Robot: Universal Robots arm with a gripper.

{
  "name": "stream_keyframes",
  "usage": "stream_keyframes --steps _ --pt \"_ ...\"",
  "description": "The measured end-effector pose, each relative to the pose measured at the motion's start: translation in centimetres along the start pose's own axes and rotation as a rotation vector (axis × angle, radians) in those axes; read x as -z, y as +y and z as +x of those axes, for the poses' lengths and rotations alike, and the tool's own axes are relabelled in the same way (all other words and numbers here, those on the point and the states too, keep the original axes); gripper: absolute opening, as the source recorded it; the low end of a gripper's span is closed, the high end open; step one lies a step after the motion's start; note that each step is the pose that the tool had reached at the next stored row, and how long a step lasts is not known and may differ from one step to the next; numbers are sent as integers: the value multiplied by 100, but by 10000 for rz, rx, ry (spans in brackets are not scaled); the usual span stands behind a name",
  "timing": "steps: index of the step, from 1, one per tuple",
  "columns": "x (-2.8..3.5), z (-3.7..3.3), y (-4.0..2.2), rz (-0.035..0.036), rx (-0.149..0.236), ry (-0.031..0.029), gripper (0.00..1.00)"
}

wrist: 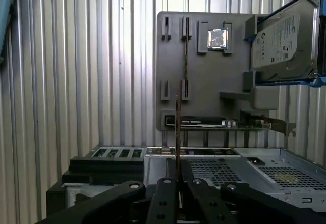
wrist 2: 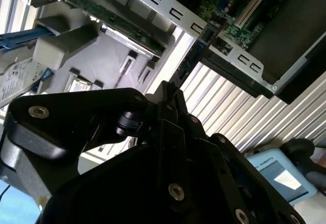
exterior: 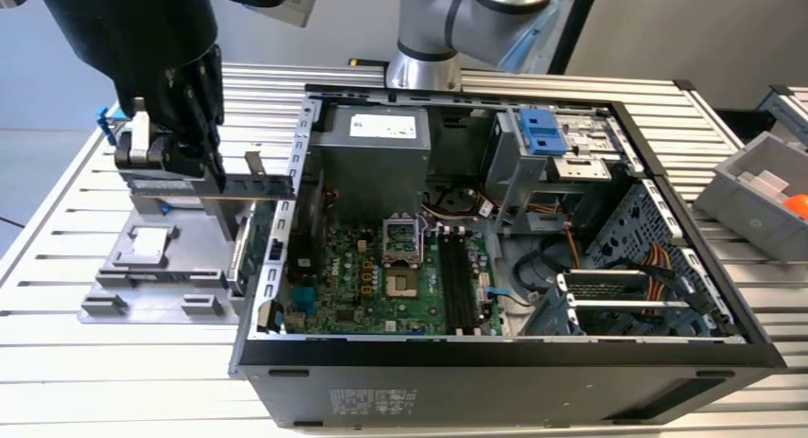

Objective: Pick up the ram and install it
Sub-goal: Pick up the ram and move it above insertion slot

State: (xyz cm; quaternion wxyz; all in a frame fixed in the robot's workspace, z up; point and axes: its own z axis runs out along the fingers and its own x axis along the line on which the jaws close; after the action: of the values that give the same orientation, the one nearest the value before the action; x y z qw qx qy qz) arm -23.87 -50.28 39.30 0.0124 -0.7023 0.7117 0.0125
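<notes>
My black gripper (exterior: 187, 149) hangs over the grey fixture plate, just outside the left wall of the open computer case as the exterior view shows it. It is shut on the ram (wrist: 178, 127), a thin dark stick seen edge-on that sticks out from between the fingers (wrist: 165, 183). In the second wrist view the ram (wrist 2: 189, 63) reaches from the gripper (wrist 2: 170, 89) toward the case's metal edge. The motherboard's long black slots (exterior: 457, 282) lie inside the case, apart from the gripper.
The fixture plate (exterior: 132, 268) carries a hard drive (wrist: 282, 35), a square chip (wrist: 217, 39), a green expansion card (wrist: 214, 123) and another thin stick (wrist: 186, 56). The case's walls (exterior: 505, 348) ring the motherboard (exterior: 373, 277). A grey bin (exterior: 758, 197) stands at the exterior view's right.
</notes>
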Motion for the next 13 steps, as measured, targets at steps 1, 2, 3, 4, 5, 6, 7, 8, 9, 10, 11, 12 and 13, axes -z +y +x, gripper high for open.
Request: stream_keyframes --steps 1,2,3,4,5,6,7,8,9,10,11,12,13 --pt "0 0 -17 -2 0 1 0" --pt "0 0 -33 -2 -1 0 0" --pt "0 -1 -50 -3 0 0 0" --pt "0 -1 -68 -4 -1 1 0" --pt "0 -1 -87 -5 -1 0 0" --pt "0 -1 -105 -7 -1 1 0" --pt "1 -2 -123 -7 -1 1 0" --pt "0 -2 -141 -8 -1 0 0" --pt "0 -2 -158 -9 -1 1 0" --pt "0 -2 -176 -10 -1 1 0" --pt "0 -3 -193 -10 -1 0 0" --pt "0 -3 -209 -12 -1 0 0" --pt "0 -3 -226 -12 -1 0 0"
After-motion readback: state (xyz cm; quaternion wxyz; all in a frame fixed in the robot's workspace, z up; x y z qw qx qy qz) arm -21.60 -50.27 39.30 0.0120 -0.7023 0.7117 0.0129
